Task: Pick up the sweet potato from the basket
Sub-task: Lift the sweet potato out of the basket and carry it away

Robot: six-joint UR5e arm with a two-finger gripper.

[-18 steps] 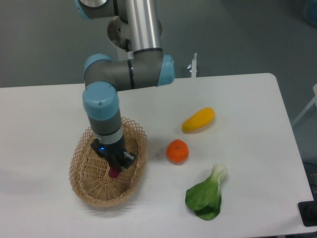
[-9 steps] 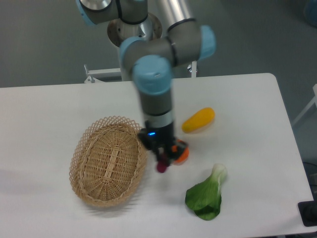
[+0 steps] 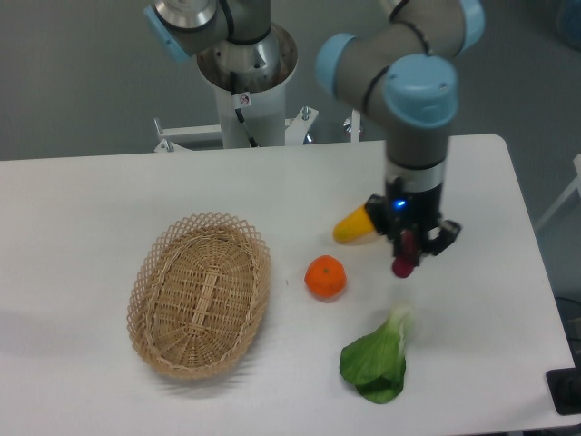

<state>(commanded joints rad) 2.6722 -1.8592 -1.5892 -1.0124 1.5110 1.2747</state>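
Claw (image 3: 405, 254) clamped on sweet potato (image 3: 400, 264), between yellow squash (image 3: 353, 227), orange (image 3: 325, 277) and bok choy (image 3: 377, 358).

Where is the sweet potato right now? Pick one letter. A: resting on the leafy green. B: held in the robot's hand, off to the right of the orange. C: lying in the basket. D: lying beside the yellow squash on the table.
B: the sweet potato hangs pinched in the hand, to the right of the orange and above the leafy green, while the basket holds nothing.
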